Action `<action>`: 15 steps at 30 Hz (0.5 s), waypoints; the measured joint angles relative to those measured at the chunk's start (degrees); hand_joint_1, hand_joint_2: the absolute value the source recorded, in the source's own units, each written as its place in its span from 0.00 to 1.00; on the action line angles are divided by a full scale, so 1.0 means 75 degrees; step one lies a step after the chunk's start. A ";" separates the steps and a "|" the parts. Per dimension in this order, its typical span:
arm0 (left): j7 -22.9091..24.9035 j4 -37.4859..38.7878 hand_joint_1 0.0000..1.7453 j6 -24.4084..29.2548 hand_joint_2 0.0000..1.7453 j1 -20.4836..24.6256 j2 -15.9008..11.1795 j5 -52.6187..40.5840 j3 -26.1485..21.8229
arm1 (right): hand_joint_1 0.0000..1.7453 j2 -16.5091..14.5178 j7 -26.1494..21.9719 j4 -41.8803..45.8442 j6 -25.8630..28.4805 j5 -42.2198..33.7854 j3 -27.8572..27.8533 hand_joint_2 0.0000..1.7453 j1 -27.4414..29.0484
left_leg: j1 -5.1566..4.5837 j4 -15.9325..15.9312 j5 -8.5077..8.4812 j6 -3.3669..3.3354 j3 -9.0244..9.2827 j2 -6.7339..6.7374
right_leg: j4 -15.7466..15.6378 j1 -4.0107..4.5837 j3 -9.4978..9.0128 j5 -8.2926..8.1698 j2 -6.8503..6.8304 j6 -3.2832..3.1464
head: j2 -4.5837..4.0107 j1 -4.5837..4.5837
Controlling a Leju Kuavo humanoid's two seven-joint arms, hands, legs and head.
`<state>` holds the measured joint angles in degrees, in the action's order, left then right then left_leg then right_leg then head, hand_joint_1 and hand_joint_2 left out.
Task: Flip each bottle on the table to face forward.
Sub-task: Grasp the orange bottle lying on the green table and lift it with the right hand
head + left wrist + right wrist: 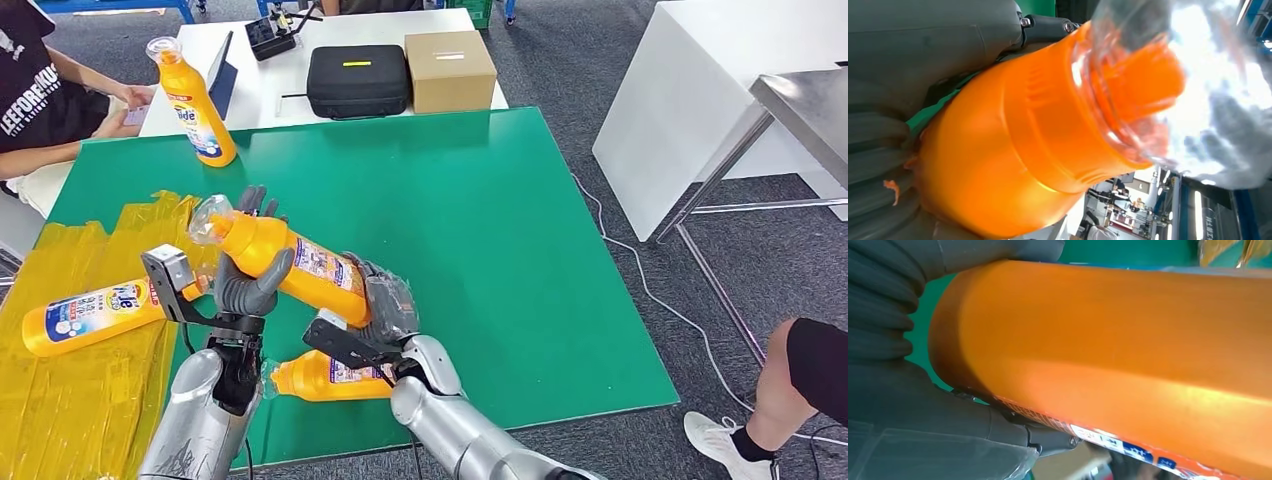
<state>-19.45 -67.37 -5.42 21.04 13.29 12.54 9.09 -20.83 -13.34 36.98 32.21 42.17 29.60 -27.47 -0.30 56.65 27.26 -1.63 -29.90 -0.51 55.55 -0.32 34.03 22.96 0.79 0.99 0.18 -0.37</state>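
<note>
Above green mat point(500, 230) near edge: left robot hand point(248, 280), right robot hand point(385, 305) both gripping tilted bottle point(290, 262).

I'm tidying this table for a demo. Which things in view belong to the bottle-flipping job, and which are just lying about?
Belongs to the job:
- held bottle, gripped by left hand and right hand
- upright bottle
- lying bottle on the yellow sheet
- lying bottle near the table edge

Just lying about:
- black case
- cardboard box
- yellow plastic sheet
</note>
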 joint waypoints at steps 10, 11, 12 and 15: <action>-0.0169 0.0097 0.00 -0.0001 1.00 -0.0016 0.0000 -0.0010 -0.0014 | 1.00 0.0039 0.0225 0.0124 0.1046 0.1371 0.0195 1.00 -0.0149 | 0.0000 0.0000 0.0000 0.0000 0.0000 0.0002 | 0.0000 0.0001 0.0002 0.0000 0.0000 0.0000 | 0.0001 0.0001; -0.0186 0.0097 0.00 0.0001 1.00 -0.0016 0.0000 -0.0030 -0.0015 | 1.00 0.0043 0.0184 0.0159 0.1056 0.1434 0.0138 1.00 -0.0150 | 0.0000 0.0000 0.0000 0.0000 0.0000 0.0001 | 0.0000 0.0000 0.0002 0.0000 0.0000 0.0000 | 0.0000 0.0000; -0.0204 0.0097 0.00 0.0004 1.00 -0.0015 0.0000 -0.0049 -0.0016 | 1.00 0.0044 0.0132 0.0184 0.1056 0.1462 0.0085 1.00 -0.0150 | -0.0001 0.0000 0.0000 0.0000 0.0000 0.0001 | 0.0000 0.0000 0.0002 0.0000 0.0000 0.0000 | -0.0001 -0.0001; -0.0291 0.0090 0.55 0.0031 1.00 -0.0013 0.0001 -0.0053 -0.0020 | 1.00 0.0044 -0.0017 0.0213 0.0955 0.1328 -0.0014 1.00 -0.0151 | -0.0001 0.0000 0.0000 0.0000 0.0000 0.0001 | 0.0000 0.0000 0.0001 0.0000 0.0000 0.0000 | 0.0000 -0.0001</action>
<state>-21.63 -66.70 -5.19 20.94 13.30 12.14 8.94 -20.50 -13.47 38.58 39.37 52.13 29.50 -28.60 -0.31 56.65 27.26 -1.63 -29.91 -0.50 55.55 -0.32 34.04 22.96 0.80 0.99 0.18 -0.37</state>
